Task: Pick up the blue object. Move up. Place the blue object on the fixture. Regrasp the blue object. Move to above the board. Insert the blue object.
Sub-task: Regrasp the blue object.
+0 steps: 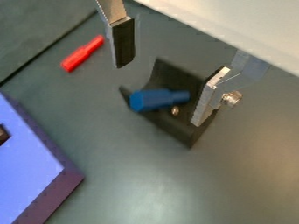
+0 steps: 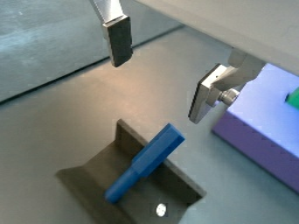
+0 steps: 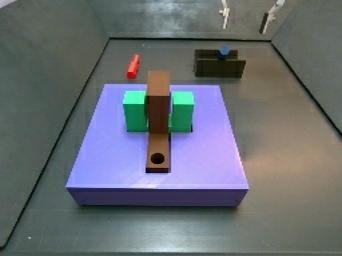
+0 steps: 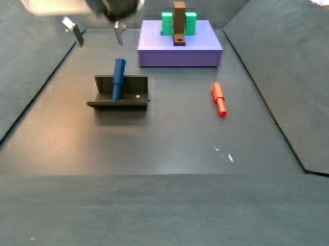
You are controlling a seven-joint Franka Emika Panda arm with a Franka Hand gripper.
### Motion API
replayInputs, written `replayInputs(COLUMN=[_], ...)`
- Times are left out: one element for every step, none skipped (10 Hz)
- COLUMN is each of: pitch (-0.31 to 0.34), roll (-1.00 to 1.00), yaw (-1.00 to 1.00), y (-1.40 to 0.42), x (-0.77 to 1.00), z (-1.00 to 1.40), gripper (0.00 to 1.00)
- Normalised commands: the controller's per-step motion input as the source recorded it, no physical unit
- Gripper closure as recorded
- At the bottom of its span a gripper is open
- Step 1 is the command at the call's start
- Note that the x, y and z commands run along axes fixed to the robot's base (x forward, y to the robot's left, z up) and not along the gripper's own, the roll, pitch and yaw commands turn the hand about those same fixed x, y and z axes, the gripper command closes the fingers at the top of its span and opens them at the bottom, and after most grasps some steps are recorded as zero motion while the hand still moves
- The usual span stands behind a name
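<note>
The blue object (image 1: 156,98) is a short blue peg lying in the slot of the fixture (image 1: 184,122); it shows in both wrist views (image 2: 146,163) and both side views (image 3: 223,51) (image 4: 118,78). The fixture (image 2: 117,184) is a small dark block, seen in both side views (image 3: 219,66) (image 4: 119,96). My gripper (image 1: 166,70) (image 2: 162,74) hangs open and empty above the fixture, high in both side views (image 3: 249,14) (image 4: 98,32). Its fingers (image 1: 121,44) stand wide apart, clear of the peg. The board (image 3: 160,150) (image 4: 180,47) is a purple slab.
A red peg (image 1: 82,53) (image 3: 132,67) (image 4: 218,99) lies on the floor apart from the fixture. The board bears two green blocks (image 3: 138,109) and a brown bar (image 3: 160,125) with a round hole. Its purple corner shows in both wrist views (image 1: 30,166) (image 2: 268,122). Grey walls ring the floor.
</note>
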Motion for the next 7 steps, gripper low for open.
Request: replayInputs(pitch=[-0.131,-0.369,-0.297,-0.294,-0.294,-0.286,-0.251], roll=[1.0,1.0,1.0,1.0,1.0,1.0,1.0], yaw=[0.13,0.19,0.23,0.23,0.25,0.25,0.23], y=[-0.06,-0.03,-0.03,0.0,0.0,0.0,0.0], x=[-0.06,-0.17,0.0,0.0,0.0,0.0,0.0], z=[0.0,0.0,0.0,0.0,0.0,0.0,0.0], gripper=[0.0,0.0,0.0,0.0,0.0,0.0,0.0])
